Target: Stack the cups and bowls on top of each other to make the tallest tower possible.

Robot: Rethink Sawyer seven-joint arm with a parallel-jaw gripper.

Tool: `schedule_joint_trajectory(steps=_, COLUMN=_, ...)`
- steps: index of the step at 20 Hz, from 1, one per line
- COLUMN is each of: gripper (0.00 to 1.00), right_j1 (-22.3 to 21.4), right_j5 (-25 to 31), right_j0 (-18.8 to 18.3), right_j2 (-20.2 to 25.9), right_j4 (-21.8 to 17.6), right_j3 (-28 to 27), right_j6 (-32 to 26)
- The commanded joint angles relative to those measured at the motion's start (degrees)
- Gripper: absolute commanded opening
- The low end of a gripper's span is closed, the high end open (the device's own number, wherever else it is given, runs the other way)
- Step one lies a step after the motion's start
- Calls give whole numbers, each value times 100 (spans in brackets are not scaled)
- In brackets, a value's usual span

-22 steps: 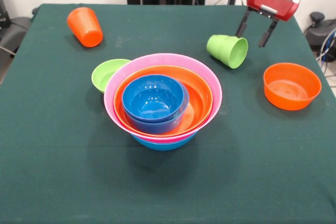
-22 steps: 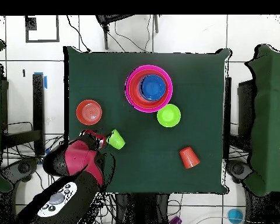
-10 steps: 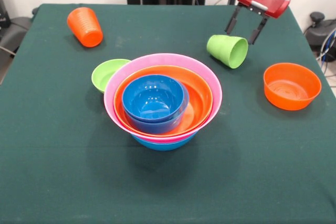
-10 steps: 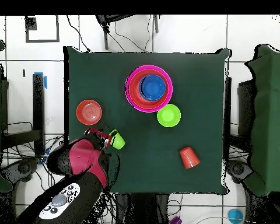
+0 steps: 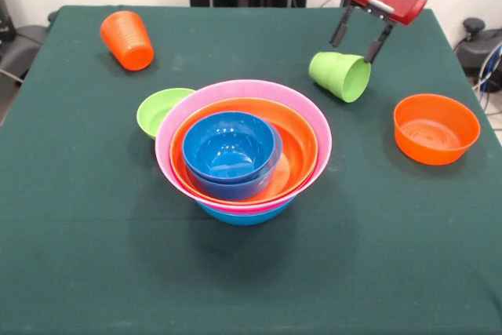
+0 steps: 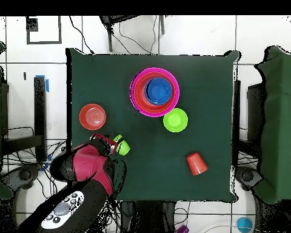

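Dark green surface [image 5: 78,256]; red-and-black hand [image 5: 356,39]; ribbed orange cup [image 5: 127,39]; lime-green cup [image 5: 340,75]; tower [image 5: 244,150] of blue, pink, orange bowls; small lime-green bowl [image 5: 161,111]; separate orange bowl [image 5: 436,128].

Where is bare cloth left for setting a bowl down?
The near strip in front of the tower is free, as is the far stretch between the orange cup and the green cup. It is crowded around the gripper.

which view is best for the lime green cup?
Front view: the lime green cup lies tipped on its side, mouth toward the camera, clear of the open gripper. Overhead, the arm partly covers the cup.
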Motion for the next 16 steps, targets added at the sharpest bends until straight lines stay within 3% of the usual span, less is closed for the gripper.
schedule_joint_trajectory(steps=1, gripper=100, right_j1=473, right_j5=32, right_j0=-304, right_j2=795, right_j4=-79, right_j3=-17, right_j6=768)
schedule_joint_trajectory(steps=7, gripper=100, right_j1=375, right_j5=-294, right_j0=-680, right_j2=1236, right_j4=-234, right_j3=42, right_j6=664)
schedule_joint_trajectory(steps=16, gripper=100, right_j1=293, right_j5=-971, right_j0=-1250, right_j2=1803, right_j4=-810, right_j3=136, right_j6=477)
